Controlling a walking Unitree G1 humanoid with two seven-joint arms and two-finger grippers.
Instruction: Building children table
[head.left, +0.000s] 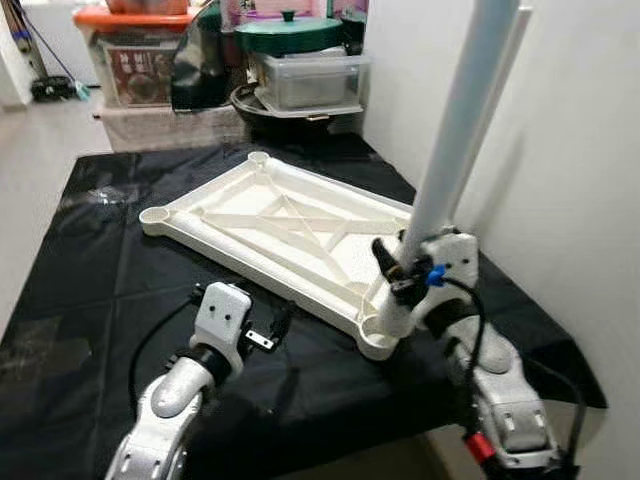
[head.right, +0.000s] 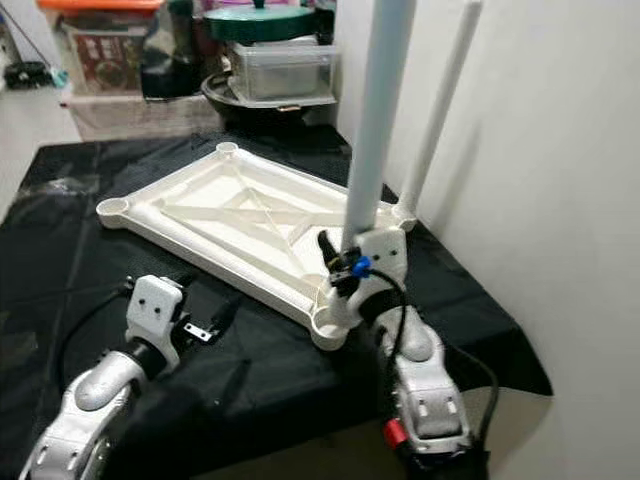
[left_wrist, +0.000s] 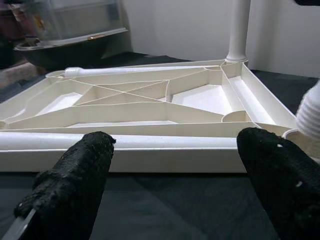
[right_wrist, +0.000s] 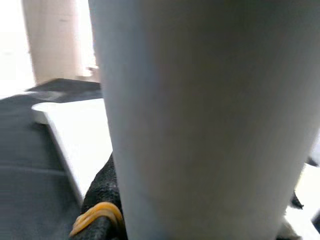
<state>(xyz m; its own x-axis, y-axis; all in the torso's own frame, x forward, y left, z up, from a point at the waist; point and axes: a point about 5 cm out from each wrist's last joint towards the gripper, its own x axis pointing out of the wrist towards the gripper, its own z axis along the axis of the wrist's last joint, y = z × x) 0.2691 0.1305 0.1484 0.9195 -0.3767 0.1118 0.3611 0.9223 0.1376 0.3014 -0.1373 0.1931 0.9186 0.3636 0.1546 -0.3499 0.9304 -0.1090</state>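
While the tabletop (head.left: 270, 225) lies upside down on the black-draped desk (head.left: 90, 280), the R end effector (head.left: 398, 268) clamps a leg (head.left: 455, 130) over the near R corner socket (head.left: 375, 328).
Leg's long axis runs near upright, tilted slightly; socket sits directly under its base, so R arm does the seating. L end effector (head.left: 272, 330) hangs spread apart, just short of the near rim. A 2nd leg (head.right: 440, 100) already stands at the far R corner. Tabletop & legs: smooth off-white plastic, ribbed underside, round tubes.
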